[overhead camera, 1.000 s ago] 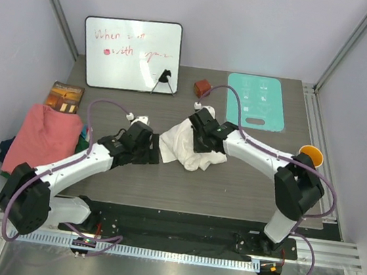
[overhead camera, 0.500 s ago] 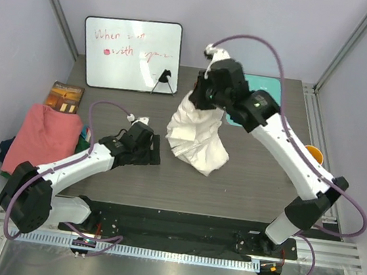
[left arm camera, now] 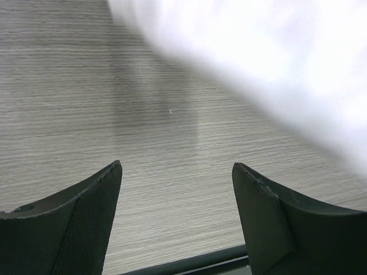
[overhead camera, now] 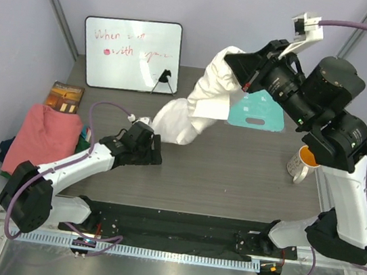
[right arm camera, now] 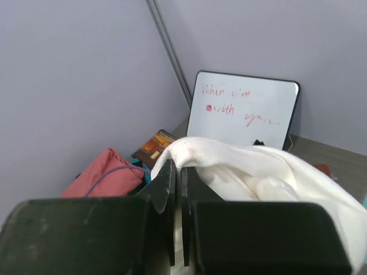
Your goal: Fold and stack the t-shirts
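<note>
My right gripper (overhead camera: pixel 237 61) is shut on the hem of the large white t-shirt (overhead camera: pixel 198 105) and holds it high above the table; the cloth hangs down leftwards, its low end near my left gripper (overhead camera: pixel 154 152). In the right wrist view the hem (right arm camera: pixel 192 150) is pinched between the closed fingers. My left gripper (left arm camera: pixel 176 220) is open and empty, low over the table, with blurred white cloth (left arm camera: pixel 275 63) just beyond it. A salmon-pink t-shirt (overhead camera: pixel 41 137) lies at the left edge over dark green and navy cloth (overhead camera: pixel 8 148).
A whiteboard (overhead camera: pixel 131 53) stands at the back. A teal mat (overhead camera: pixel 261 109) lies back right, partly behind my right arm. A white mug with an orange inside (overhead camera: pixel 302 161) stands at the right. A book (overhead camera: pixel 65 97) lies by the pink shirt.
My right arm has swung up and to the right, lifting the white t-shirt off the table until it hangs stretched. My left gripper stays low and open.
</note>
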Robot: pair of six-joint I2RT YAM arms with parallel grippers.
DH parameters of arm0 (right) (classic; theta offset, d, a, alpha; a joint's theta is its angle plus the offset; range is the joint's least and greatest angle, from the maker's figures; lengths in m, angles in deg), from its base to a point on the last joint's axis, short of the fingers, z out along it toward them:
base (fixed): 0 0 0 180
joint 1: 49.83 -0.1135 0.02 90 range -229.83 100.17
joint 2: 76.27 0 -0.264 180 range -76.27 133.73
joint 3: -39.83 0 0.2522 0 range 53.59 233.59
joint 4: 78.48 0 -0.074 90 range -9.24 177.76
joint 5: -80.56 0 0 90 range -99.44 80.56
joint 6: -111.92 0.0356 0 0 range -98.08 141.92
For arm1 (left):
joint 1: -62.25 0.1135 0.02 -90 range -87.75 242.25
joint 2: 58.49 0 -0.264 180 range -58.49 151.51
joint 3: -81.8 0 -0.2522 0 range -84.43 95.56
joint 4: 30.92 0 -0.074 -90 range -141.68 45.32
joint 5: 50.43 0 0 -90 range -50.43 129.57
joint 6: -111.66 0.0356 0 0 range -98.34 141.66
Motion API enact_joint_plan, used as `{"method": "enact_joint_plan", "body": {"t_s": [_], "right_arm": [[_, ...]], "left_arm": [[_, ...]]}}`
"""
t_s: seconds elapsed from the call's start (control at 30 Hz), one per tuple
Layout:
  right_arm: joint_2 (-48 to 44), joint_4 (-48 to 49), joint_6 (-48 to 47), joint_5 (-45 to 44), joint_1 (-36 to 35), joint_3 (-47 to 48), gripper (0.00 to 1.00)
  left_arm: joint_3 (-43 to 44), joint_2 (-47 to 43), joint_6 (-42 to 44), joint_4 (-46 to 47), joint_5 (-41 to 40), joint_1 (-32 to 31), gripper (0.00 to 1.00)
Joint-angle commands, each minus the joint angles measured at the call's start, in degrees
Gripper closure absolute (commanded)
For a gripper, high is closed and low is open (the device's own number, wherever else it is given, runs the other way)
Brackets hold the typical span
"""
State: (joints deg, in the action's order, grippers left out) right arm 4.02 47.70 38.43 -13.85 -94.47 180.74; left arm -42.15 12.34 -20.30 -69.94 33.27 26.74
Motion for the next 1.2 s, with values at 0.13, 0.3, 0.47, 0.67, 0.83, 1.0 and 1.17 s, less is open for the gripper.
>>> {"method": "enact_joint_plan", "body": {"t_s": [0.13,0.3,0.47,0.67,0.83,1.0,1.17], "right_arm": [[1.8,3.4,-1.8,8.0,-0.3,1.0,0.99],[5.0,2.8,-0.6,9.0,-0.3,11.4,0.99],[3.7,3.3,1.2,8.6,-0.3,8.6,0.99],[-2.8,9.2,5.2,9.1,-0.4,-17.8,0.99],[-14.1,18.8,6.9,-2.7,-0.3,-48.1,0.99],[-16.8,19.3,6.6,-6.7,-0.3,-54.5,0.99],[-24.9,18.4,5.2,-21.8,-0.3,-59.3,0.99]], "left_arm": [[-1.9,-2.3,-1.7,1.8,-0.5,0.2,0.21],[-0.5,-2.4,-1.7,0.3,-1.3,0.1,0.21],[-1.8,-3.2,-2.3,1.6,0.1,0.1,0.21],[-4.1,-3.4,-3.2,3.8,-0.4,0.1,0.21],[-6.0,-5.6,-2.8,4.5,-1.1,0.1,0.20],[-8.1,-5.4,-3.4,8.5,1.0,0.1,0.21],[-7.0,-3.3,-2.3,9.1,2.0,0.1,0.23]]}}
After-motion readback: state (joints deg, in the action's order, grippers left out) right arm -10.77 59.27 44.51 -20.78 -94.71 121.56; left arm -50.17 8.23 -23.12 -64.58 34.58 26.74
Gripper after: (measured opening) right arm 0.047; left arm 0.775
